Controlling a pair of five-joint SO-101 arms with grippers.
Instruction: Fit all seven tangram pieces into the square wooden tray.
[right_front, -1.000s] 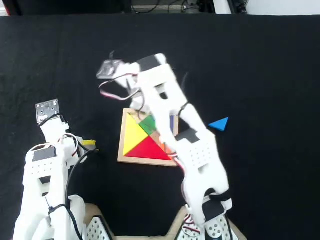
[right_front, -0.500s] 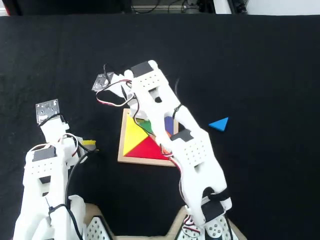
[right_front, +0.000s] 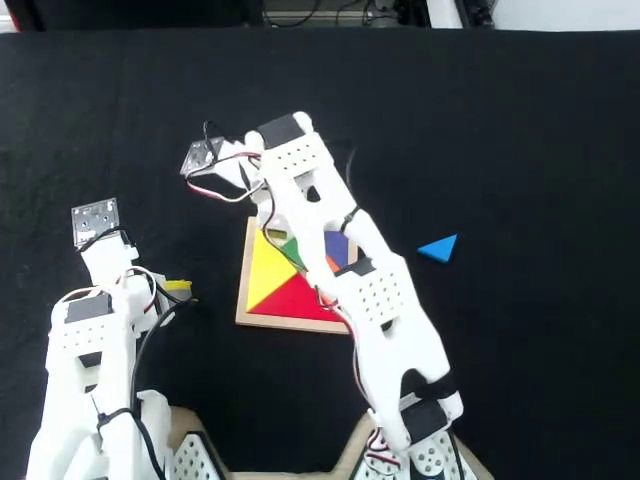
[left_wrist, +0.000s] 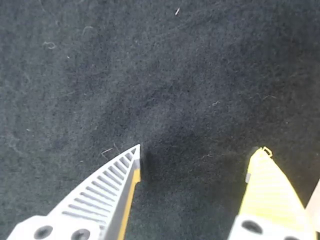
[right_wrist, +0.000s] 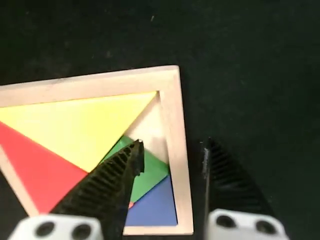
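Hovering over the tray (right_wrist: 100, 81) corner, the right gripper (right_wrist: 172, 145) gapes.

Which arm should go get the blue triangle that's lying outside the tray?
Right. The blue triangle lies right of the tray, nearer the right gripper, which is open at the tray's edge. The left gripper is off on the tray's other side.

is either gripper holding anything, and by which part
Nothing is held. The left gripper is open over the black cloth; the right gripper is open over the tray rim.
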